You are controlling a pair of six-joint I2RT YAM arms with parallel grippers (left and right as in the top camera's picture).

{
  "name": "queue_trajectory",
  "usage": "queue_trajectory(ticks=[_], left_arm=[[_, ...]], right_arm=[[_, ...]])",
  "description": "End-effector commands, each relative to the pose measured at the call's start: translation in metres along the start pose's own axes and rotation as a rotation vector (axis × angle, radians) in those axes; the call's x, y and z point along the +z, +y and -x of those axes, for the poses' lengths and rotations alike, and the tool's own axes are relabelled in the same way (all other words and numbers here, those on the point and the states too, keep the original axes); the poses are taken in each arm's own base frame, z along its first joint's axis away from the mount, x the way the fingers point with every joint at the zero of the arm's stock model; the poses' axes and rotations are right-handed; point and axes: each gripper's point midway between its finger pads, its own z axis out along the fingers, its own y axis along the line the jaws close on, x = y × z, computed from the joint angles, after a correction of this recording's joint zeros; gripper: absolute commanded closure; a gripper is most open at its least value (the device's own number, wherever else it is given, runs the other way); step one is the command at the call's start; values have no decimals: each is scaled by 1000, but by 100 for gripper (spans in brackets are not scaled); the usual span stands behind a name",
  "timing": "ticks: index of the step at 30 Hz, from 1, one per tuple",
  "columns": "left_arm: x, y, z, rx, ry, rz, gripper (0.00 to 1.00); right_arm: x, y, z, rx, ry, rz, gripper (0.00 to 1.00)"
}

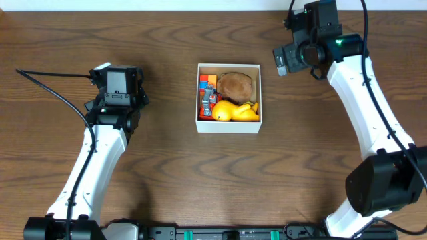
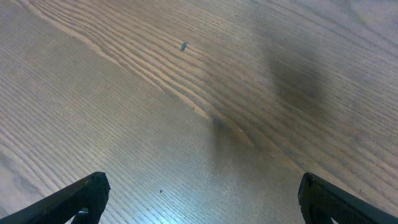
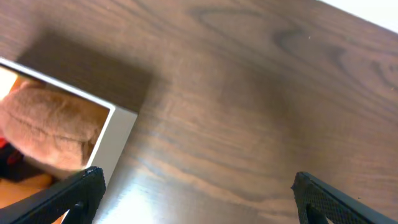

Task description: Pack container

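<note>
1. The left arm (image 1: 100, 160) reaches forward from its base, its white link slanting up to a black wrist
2. The left gripper (image 2: 202, 199) faces downward, its black fingers (image 2: 87, 194) spread wide, one on each side of it
3. The right arm (image 1: 363, 107) stretches farther forward, and its wrist turns inward
4. The right gripper (image 3: 198, 186) tilts downward, its jaws wide and its fingertips (image 3: 87, 186) well apart

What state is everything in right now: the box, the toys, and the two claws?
container: open on top, toys inside.
brown fuzzy toy: in the container, far right part.
yellow toy: in the container, by the near wall.
red and blue toy: in the container, left side.
left gripper: open, empty, over the table.
right gripper: open, empty, beside the container.
</note>
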Motion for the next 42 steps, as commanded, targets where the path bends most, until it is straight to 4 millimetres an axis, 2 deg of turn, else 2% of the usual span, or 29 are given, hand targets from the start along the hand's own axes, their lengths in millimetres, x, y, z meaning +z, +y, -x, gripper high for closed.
queue_trajectory(ticks=[1, 5, 8, 13, 15, 17, 19, 21, 23, 27, 30, 33, 38, 42], left_arm=[[1, 3, 3, -12, -9, 23, 2], [1, 3, 3, -12, -9, 23, 2], [1, 3, 3, -12, -9, 23, 2], [1, 3, 3, -12, -9, 23, 2], [1, 3, 3, -12, -9, 23, 2], [1, 3, 3, -12, -9, 23, 2], [1, 3, 3, -12, -9, 23, 2], [1, 3, 3, -12, -9, 23, 2], [1, 3, 3, -12, -9, 23, 2], [1, 3, 3, -12, -9, 23, 2], [1, 3, 3, -12, -9, 23, 2], [1, 3, 3, -12, -9, 23, 2], [1, 3, 3, -12, -9, 23, 2], [1, 3, 3, -12, -9, 23, 2]], right_arm=[[-57, 0, 17, 1, -110, -3, 1], [-121, -11, 26, -8, -235, -75, 1], [-182, -14, 29, -1, -366, -106, 1], [-274, -2, 18, -11, -592, -73, 1], [-300, 2, 7, -18, -671, -64, 1], [-316, 5, -5, -21, -744, -68, 1], [-322, 7, -22, -22, -813, -79, 1], [-317, 9, -40, -30, -857, -92, 1], [-300, 11, -63, -35, -889, -108, 1], [-244, 11, -103, -21, -902, -133, 1], [-194, 10, -132, -11, -893, -146, 1], [-156, 14, -155, -17, -911, -133, 1], [-128, 16, -175, 1, -950, -117, 1], [-116, 11, -184, 33, -935, -127, 1]])
